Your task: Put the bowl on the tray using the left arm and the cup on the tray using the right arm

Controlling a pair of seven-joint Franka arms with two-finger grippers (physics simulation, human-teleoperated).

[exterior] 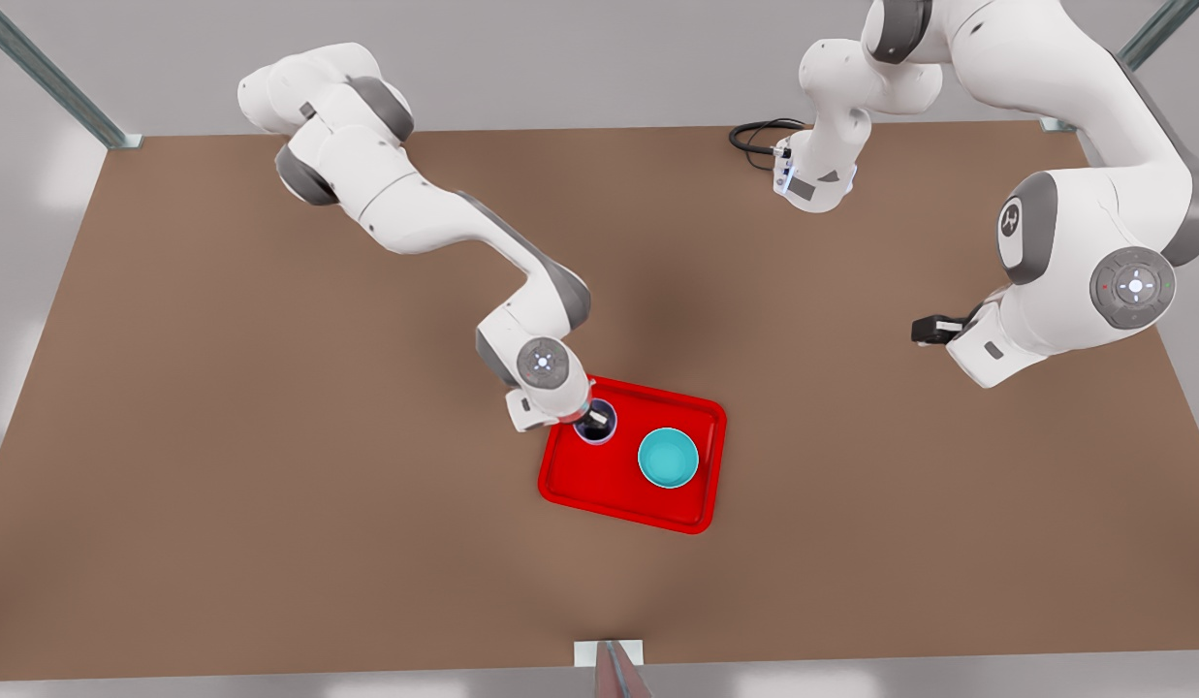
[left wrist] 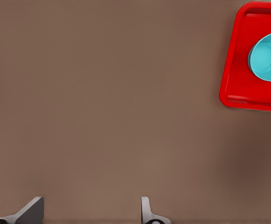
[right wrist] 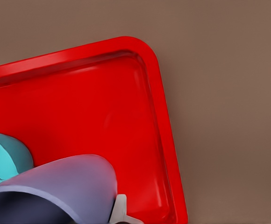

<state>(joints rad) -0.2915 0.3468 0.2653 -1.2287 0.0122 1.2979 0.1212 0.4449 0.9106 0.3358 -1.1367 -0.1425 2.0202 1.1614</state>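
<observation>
You'll find the tray (exterior: pixel 626 485) near the middle of the brown table (exterior: pixel 221 465), and everything is placed from it. The bowl (exterior: pixel 668 458) sits upright inside the tray, in the half toward the front view's right. The cup (exterior: pixel 596 423) stands inside the tray too, at the corner nearest the reaching arm, just beside the bowl. Your right gripper (exterior: pixel 595 420) is down at the cup, one finger (right wrist: pixel 119 210) against its outer wall; its grip looks partly open. Your left gripper (left wrist: pixel 86 212) waits well away from the tray over bare table, fingers spread apart and holding nothing.
</observation>
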